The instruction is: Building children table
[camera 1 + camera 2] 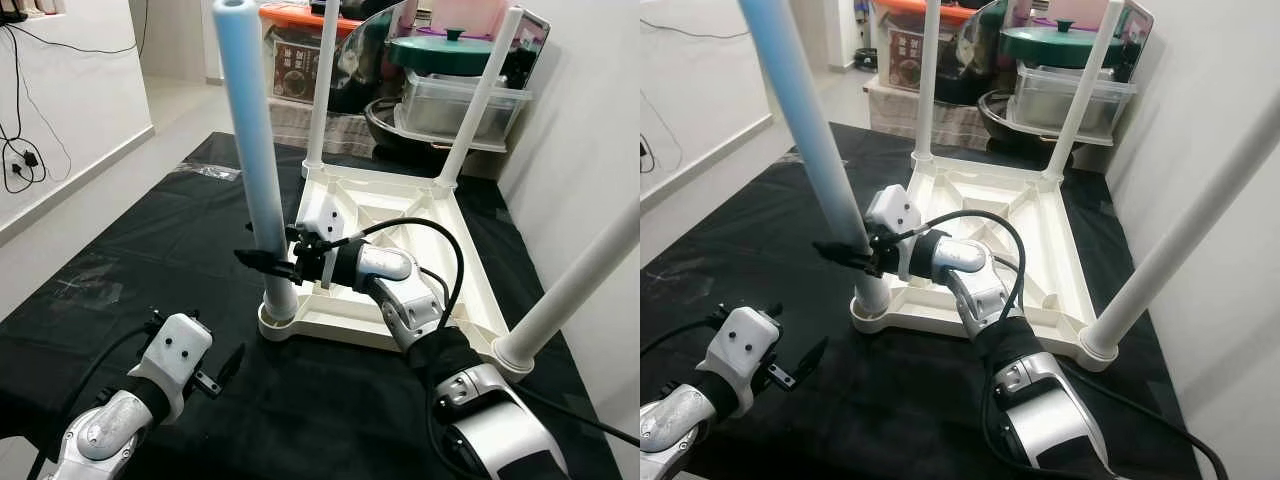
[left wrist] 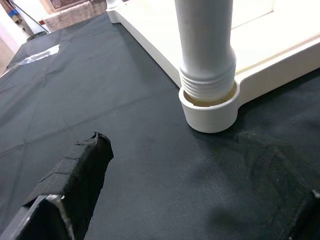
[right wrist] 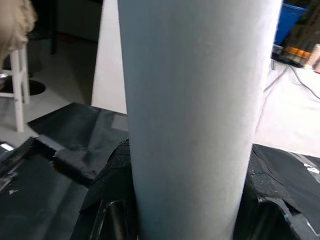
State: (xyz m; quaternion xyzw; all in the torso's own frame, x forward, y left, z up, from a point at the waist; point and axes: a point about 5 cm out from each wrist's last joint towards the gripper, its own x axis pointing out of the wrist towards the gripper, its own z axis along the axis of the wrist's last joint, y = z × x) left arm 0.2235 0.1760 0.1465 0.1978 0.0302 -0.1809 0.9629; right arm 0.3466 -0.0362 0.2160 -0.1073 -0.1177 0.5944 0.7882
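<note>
A white children's table (image 1: 400, 255) lies upside down on a black cloth (image 1: 130, 250). Its near-left leg (image 1: 252, 150) stands upright in the corner socket (image 2: 209, 102), with screw threads showing above the socket rim. My right gripper (image 1: 268, 262) is shut on this leg low down, and the leg (image 3: 195, 115) passes between its black fingers (image 3: 112, 180). My left gripper (image 1: 205, 350) hovers open just above the cloth, in front and to the left of the socket, holding nothing. Three other legs stand in place: far-left (image 1: 322, 90), far-right (image 1: 478, 100), near-right (image 1: 575, 285).
Behind the table are a clear plastic box (image 1: 450, 105) with a green pot lid (image 1: 455, 50) and an orange-lidded box (image 1: 295, 50). A white wall (image 1: 590, 120) runs close along the right. Cables (image 1: 20, 150) hang on the left wall. Bare cloth lies to the left.
</note>
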